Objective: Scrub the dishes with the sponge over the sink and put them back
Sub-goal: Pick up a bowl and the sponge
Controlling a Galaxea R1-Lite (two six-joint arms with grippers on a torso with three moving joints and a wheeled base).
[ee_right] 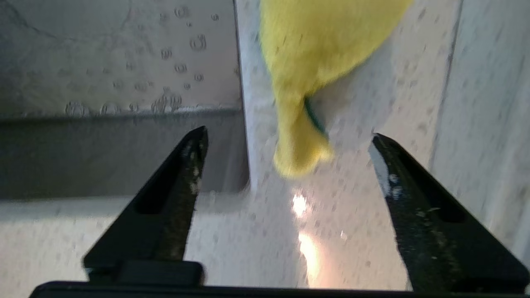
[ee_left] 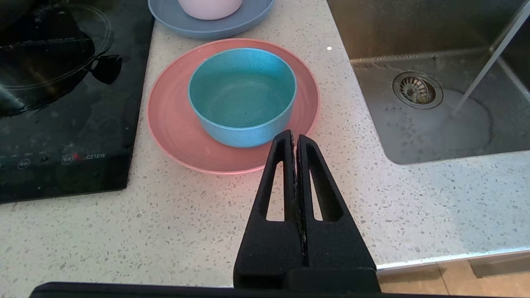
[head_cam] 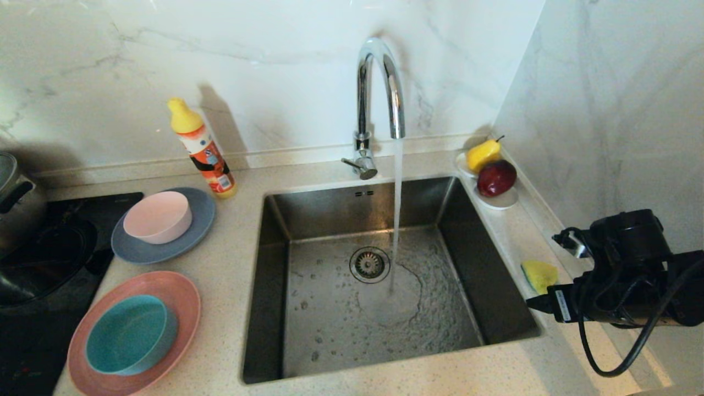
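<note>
A: What is hidden or cut off?
B: In the head view the right gripper's fingers are partly behind its own black body and cables. The pot (head_cam: 14, 192) on the far left is cut by the frame, and the far part of the sponge (ee_right: 319, 70) runs out of the right wrist view

A: How does the sponge look, and where is it?
B: Yellow, bent, a thin green layer showing at the fold. It lies on the narrow counter strip (head_cam: 517, 242) right of the sink (head_cam: 385, 330), nothing gripping it. The right gripper (ee_right: 287, 142) stands wide open just short of it, holding nothing

A: And the left gripper (ee_left: 295, 138)?
B: Fingers pressed together, empty, above the counter near the pink plate (ee_left: 174, 124) with the teal bowl (ee_left: 242, 97)

A: Room to move?
B: Water from the faucet (head_cam: 379, 93) runs into the open basin. The pale bowl (head_cam: 158, 217) sits on the grey-blue plate (head_cam: 201, 217) beside the soap bottle (head_cam: 203, 151). Wall close on the right
</note>
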